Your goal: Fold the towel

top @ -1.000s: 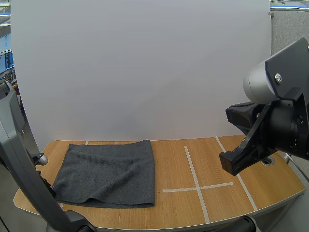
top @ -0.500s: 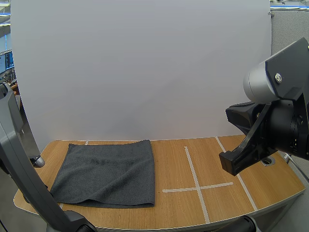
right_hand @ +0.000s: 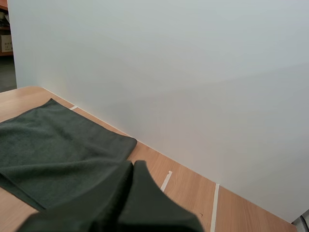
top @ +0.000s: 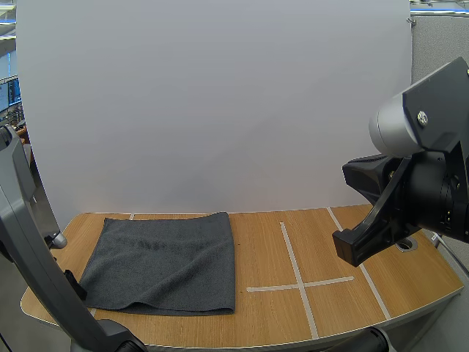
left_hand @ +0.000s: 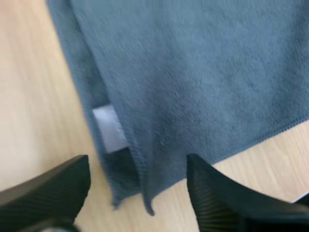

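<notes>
Across the left half of the light wooden table (top: 264, 249) lies the dark grey terry towel (top: 165, 260) — flat, roughly rectangular, its far edge close to the back of the tabletop and its near edge just short of the front rim. Along that near edge the cloth shows two layers, the upper one lifting slightly into a low ripple toward the left corner.

Right of the towel, and apart from it, strips of pale tape (top: 297, 282) form a cross on the bare wood, with another strip running diagonally farther right.

My right arm (top: 410, 183) hangs raised over the right end of the table, well clear of the towel. From its wrist, the right gripper (right_hand: 133, 166) has its black fingers pressed together into one dark wedge with nothing between them; beyond them the towel (right_hand: 53, 150) spreads over the table (right_hand: 193, 193).

My left arm (top: 29, 257) stands at the table's left edge. Its wrist view looks straight down on a corner of the towel (left_hand: 203, 77), where the left gripper (left_hand: 140, 193) is spread wide — one ribbed finger over the bare table (left_hand: 29, 96), the other over the cloth's edge, grasping nothing. Between the layers at that corner peeks a small white label (left_hand: 110, 129).
</notes>
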